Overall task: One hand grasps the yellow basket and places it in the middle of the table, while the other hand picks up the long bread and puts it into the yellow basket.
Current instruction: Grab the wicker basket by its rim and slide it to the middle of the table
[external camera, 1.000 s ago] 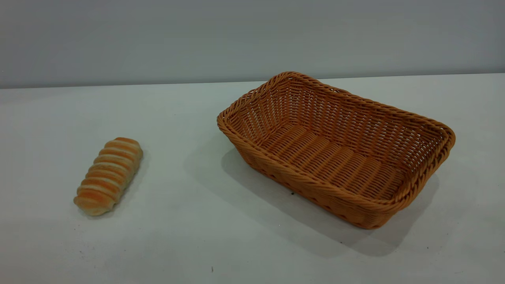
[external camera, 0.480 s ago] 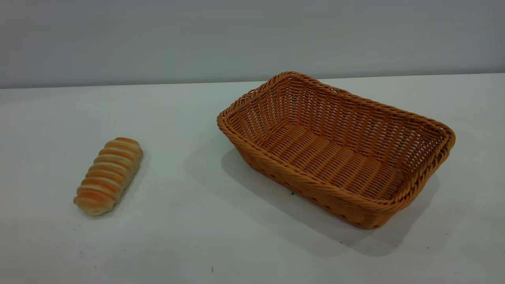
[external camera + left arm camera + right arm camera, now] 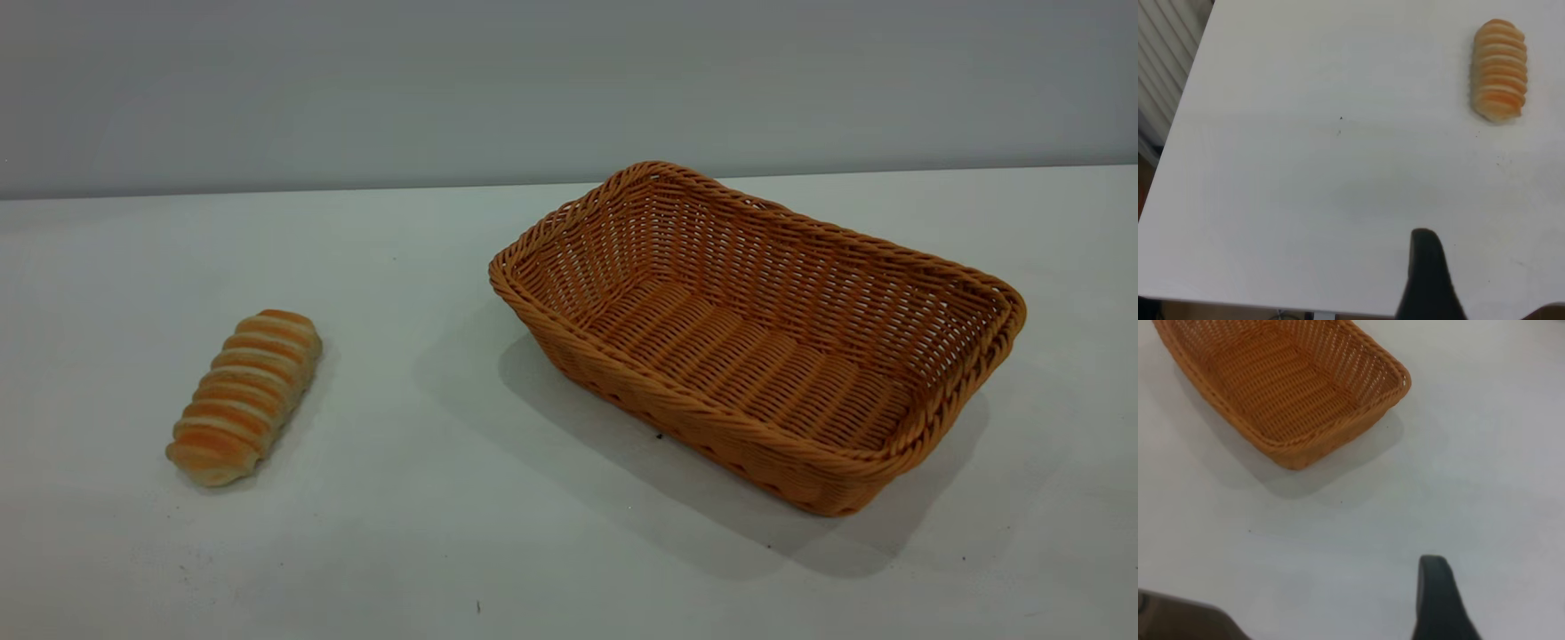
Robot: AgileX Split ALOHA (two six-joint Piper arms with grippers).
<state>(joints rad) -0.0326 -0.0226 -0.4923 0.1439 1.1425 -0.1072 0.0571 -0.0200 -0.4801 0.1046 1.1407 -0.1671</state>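
From my station, nothing has been picked up yet. The yellow basket point(image 3: 756, 342) sits empty on the right half of the table point(image 3: 427, 533), its long axis running from far-left to near-right, so one corner points toward the far edge and another toward me. The long bread point(image 3: 244, 397) lies well apart from it on the left side, striped top up, its length also slanted, with the near end further left than the far end.

Neither arm shows in the exterior view. Through the left wrist camera I see only one dark fingertip of the left gripper point(image 3: 1426, 280) low in the picture, with the bread point(image 3: 1499, 70) ahead of it and off to one side, clear white tabletop between them. The right wrist camera likewise shows a single dark fingertip of the right gripper point(image 3: 1439, 600), with the basket point(image 3: 1281, 387) ahead of it. Only one finger is visible on each, but the left claw stands open; how wide the right one stands I cannot tell.

My read is that the right arm is the nearer one for the basket's near-right short rim, and the left arm for the bread, closing across its narrow width.
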